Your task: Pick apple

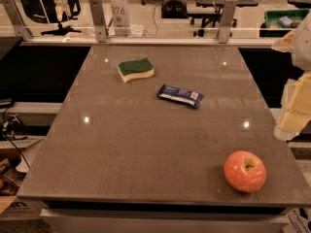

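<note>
The apple point(245, 171) is round and red-orange with pale streaks and a dark stem dimple facing up. It sits on the grey-brown table point(146, 140) near the front right corner. My gripper point(295, 108) shows as pale cream-coloured blocks at the right edge of the view, above and to the right of the apple and beyond the table's right edge. It is well apart from the apple and holds nothing that I can see.
A green and yellow sponge point(135, 69) lies at the back of the table, left of centre. A blue snack bar wrapper point(180, 95) lies near the middle. A glass railing with metal posts point(98, 19) runs behind the table.
</note>
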{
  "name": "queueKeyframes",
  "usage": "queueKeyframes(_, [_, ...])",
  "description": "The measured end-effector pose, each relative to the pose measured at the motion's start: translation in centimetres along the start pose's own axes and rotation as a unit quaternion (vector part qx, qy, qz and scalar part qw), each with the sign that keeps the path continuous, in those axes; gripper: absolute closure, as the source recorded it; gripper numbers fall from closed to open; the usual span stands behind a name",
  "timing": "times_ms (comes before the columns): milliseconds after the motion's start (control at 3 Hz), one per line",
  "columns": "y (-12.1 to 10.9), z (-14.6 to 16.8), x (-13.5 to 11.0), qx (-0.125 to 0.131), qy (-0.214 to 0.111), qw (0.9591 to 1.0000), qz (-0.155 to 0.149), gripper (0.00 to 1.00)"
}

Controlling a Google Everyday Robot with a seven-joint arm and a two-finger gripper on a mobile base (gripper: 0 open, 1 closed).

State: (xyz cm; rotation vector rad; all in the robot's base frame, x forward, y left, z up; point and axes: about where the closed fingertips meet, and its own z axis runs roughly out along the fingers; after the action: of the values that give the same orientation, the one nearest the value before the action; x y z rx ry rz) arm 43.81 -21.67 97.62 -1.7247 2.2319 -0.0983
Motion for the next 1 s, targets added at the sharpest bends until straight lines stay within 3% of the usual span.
queueKeyframes(667, [0.3, 0.1, 0.2, -0.005, -0.005, 1.0000, -0.002, 0.00])
queueKeyframes(1000, [1.9, 1.1, 0.6, -0.015, -0.021, 0.9996, -0.015, 0.00])
